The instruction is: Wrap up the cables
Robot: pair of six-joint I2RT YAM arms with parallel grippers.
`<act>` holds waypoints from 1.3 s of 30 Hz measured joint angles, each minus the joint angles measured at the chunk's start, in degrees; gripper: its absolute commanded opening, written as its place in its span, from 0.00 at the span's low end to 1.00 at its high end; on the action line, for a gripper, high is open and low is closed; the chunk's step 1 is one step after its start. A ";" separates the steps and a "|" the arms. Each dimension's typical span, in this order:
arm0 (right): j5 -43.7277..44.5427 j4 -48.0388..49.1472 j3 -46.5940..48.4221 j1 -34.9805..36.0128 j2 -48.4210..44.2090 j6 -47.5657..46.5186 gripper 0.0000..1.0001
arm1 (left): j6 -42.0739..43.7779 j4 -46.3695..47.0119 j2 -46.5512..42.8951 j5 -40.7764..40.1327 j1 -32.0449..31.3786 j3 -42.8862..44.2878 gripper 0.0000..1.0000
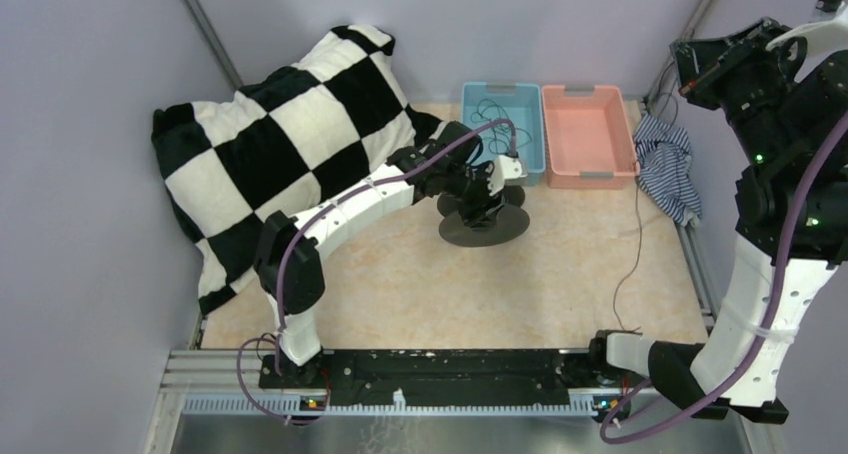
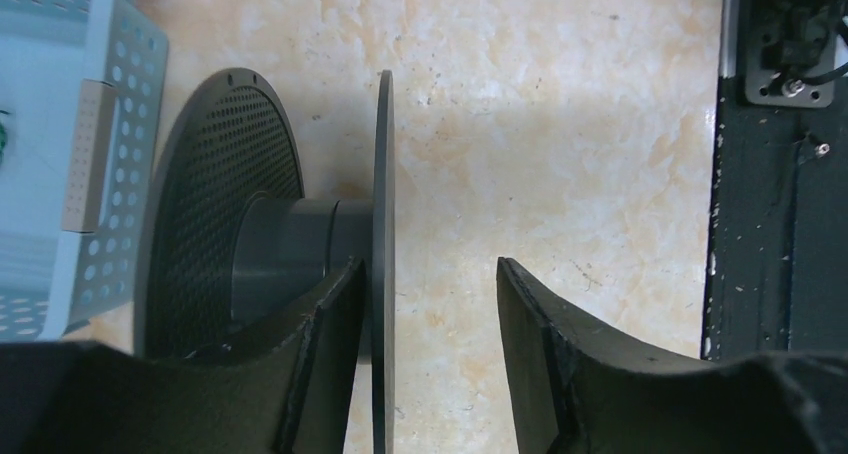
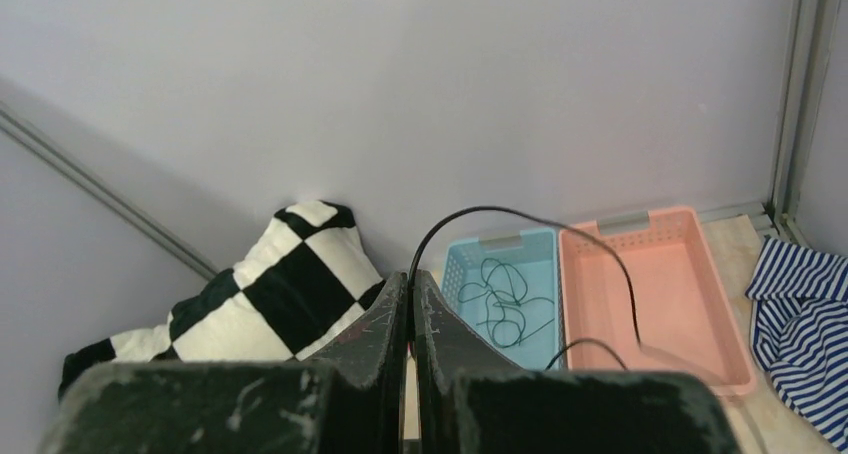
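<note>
A dark round spool [image 1: 487, 230] lies on the table in front of the blue bin. My left gripper [image 1: 490, 196] is down on it and open. In the left wrist view one finger [image 2: 320, 324] sits between the two flanges beside the hub [image 2: 290, 244]. The thin near flange [image 2: 383, 174] stands just inside that finger, and the other finger [image 2: 560, 354] is well clear of it. My right gripper [image 3: 411, 274] is raised high and shut on a thin black cable [image 3: 520, 214]. That cable [image 1: 638, 224] hangs down along the table's right side. Another loose cable [image 3: 505, 309] lies tangled in the blue bin [image 1: 527, 139].
A pink bin [image 1: 588, 134] stands right of the blue one at the back. A black-and-white checkered pillow [image 1: 290, 134] fills the back left. A striped blue cloth [image 1: 668, 169] lies at the right edge. The black base rail [image 1: 430, 374] runs along the near edge.
</note>
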 measured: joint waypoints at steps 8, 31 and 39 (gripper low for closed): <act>-2.40 -3.23 1.07 0.04 -3.50 0.74 0.00 | -2.69 1.84 -5.64 0.68 0.00 0.90 0.61; -20.83 -4.72 -42.32 0.33 -12.85 1.88 0.00 | -29.24 7.91 -15.17 -1.55 3.23 10.19 0.78; -20.11 -10.49 -42.12 0.42 -19.61 -0.96 0.00 | -36.89 10.84 -17.40 -5.18 3.15 3.69 0.81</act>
